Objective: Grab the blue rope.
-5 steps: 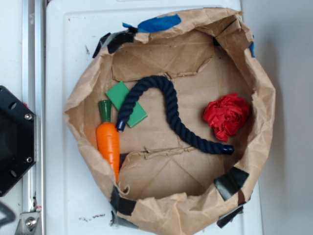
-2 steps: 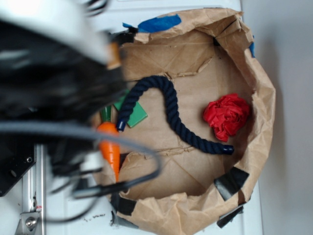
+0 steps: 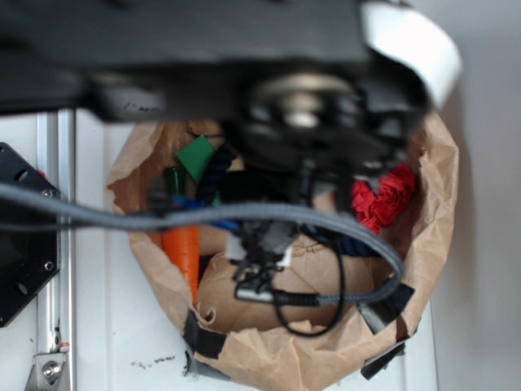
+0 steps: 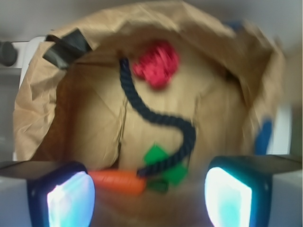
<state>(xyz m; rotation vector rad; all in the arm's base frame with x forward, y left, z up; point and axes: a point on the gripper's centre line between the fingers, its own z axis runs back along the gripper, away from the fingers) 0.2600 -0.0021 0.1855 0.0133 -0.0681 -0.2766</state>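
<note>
The gripper (image 4: 149, 198) hangs with its two glowing pads wide apart and nothing between them. Straight ahead between the pads, on the floor of the crumpled brown paper bag (image 4: 42, 109), lies the thick navy twisted rope (image 4: 156, 116), curving away. Its near end crosses a flat green square (image 4: 155, 155) beside the orange toy carrot (image 4: 118, 180); its far end reaches the crumpled red paper ball (image 4: 157, 64).

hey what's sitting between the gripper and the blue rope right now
Nothing solid. In the wrist view the open gripper hangs above the paper bag, and the blue rope lies in plain sight between its fingers. The exterior view is blocked by the arm.
</note>
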